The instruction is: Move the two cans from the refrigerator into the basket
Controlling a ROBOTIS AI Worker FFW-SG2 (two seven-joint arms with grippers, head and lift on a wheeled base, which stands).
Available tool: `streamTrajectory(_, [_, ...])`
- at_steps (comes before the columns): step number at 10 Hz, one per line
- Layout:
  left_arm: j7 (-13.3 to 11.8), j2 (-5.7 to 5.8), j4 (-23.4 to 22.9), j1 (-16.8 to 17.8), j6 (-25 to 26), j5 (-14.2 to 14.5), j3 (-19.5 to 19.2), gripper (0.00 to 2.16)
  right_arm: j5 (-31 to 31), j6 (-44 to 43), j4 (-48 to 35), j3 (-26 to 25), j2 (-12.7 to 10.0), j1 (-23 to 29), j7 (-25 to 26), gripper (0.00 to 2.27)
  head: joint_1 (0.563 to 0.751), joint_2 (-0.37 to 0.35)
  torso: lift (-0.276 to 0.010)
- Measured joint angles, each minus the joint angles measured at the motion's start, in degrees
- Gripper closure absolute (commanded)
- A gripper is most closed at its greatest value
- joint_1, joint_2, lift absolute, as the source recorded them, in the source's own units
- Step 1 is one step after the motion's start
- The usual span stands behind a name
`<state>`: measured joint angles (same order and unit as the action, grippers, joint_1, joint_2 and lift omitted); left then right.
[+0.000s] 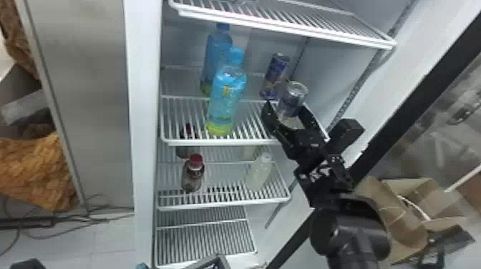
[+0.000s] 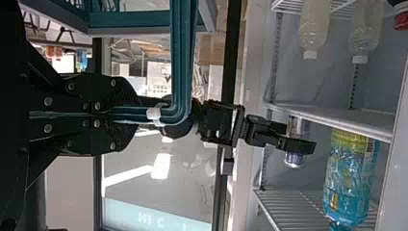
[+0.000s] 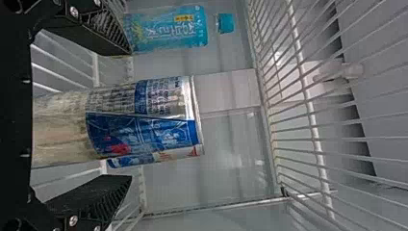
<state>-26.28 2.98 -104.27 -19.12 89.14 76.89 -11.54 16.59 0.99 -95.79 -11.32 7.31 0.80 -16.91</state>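
Silver lid, blue body: near can (image 1: 292, 97) upright on fridge shelf (image 1: 214, 142); 1 slimmer, purple-blue can (image 1: 276, 71) behind. Right gripper (image 1: 286, 105) spread around near can. Left gripper (image 2: 137, 114) clenched on teal basket (image 2: 130, 19) handle.

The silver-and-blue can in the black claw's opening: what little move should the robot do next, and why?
I think the right claw should gently close on the nearer can. Its fingers are open, one on each side of the can, and the right wrist view shows gaps between them and it, so it doesn't look gripped yet.
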Motion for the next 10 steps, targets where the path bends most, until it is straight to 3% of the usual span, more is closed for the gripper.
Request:
streamTrajectory(3, [0.1,0.0,0.0,0.0,0.0,0.0,0.0,1.2,-0.2,1.2,1.4,0.7,0.1,-1.8,0.6,0.28,0.695,-0.35,-0.035])
streamTrajectory(5, [0.1,0.0,0.0,0.0,0.0,0.0,0.0,1.2,0.1,1.3,1.8,0.9,0.2,-2.2,0.6,0.74,0.695,-0.35,-0.035])
streamTrajectory(7, [0.2,0.0,0.1,-0.1,0.0,-0.1,0.0,1.2,0.5,1.9,1.8,0.7,0.3,-2.2,0.6,0.99,0.695,-0.35,-0.035])
streamTrajectory(10, [0.2,0.0,0.1,-0.1,0.0,-0.1,0.0,1.2,-0.2,2.8,-0.1,0.1,0.6,-1.1,0.6,1.05,0.695,-0.35,-0.035])
